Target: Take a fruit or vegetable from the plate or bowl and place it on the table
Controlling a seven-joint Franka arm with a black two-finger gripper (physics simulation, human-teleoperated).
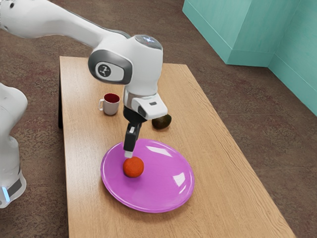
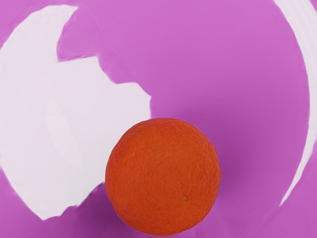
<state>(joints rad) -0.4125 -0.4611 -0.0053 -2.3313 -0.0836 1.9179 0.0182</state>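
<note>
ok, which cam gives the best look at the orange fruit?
Wrist view: the orange fruit is large and whole there, with its skin texture and a small dark spot readable. The exterior view has it much smaller, but places it: on the purple plate, off-center, near the gripper.

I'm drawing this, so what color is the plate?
Bright purple-pink, best seen in the exterior view: the plate.

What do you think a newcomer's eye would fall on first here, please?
Probably the glossy purple plate on the wooden table, with a bright orange-red fruit lying on it. Next, perhaps, the bulky white arm reaching in above, its claw hanging close to the fruit.
</note>
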